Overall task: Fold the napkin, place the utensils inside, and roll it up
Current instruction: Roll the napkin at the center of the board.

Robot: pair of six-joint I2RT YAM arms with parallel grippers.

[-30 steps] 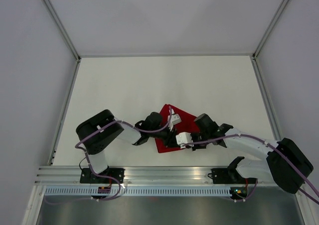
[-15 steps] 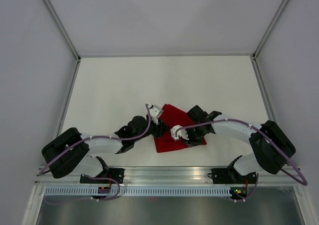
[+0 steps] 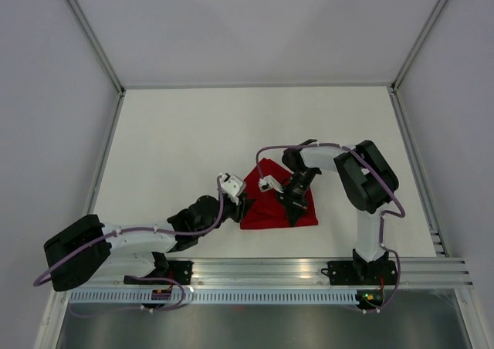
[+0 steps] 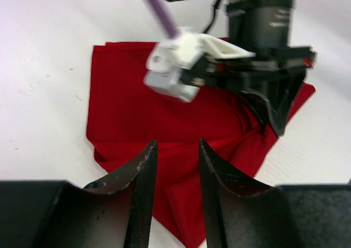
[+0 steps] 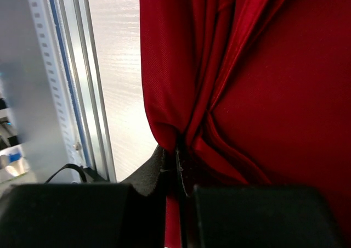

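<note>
Overhead and wrist views of two robot arms working a red napkin (image 3: 261, 215) on a white table (image 3: 193, 133).

The right gripper (image 5: 178, 163) is pressed together on the cloth. Its wrist view shows several folds of red fabric gathered into a pinch between the fingers. The rest of the napkin spreads away ahead of that gripper and to its right. An aluminium rail (image 5: 82, 94) at the table's edge lies off to its left.

The left gripper (image 4: 173, 168) has its two dark fingers spread, with nothing between them. The napkin lies straight ahead of it and slightly below, and the nearest edge of the cloth shows through the gap between the fingertips. From this gripper, the right gripper stands ahead and to the right, coming down onto the cloth. Creases run from the pinch back toward the left fingertips.

The napkin is loosely bunched rather than flat, and its longest straight edge runs across in front of both arm bases. The left gripper is the free one and is close to the napkin's near corner, so it seems the better placed to take that edge next.

No utensils are visible in any view. They may be hidden under the cloth or the arms.
</note>
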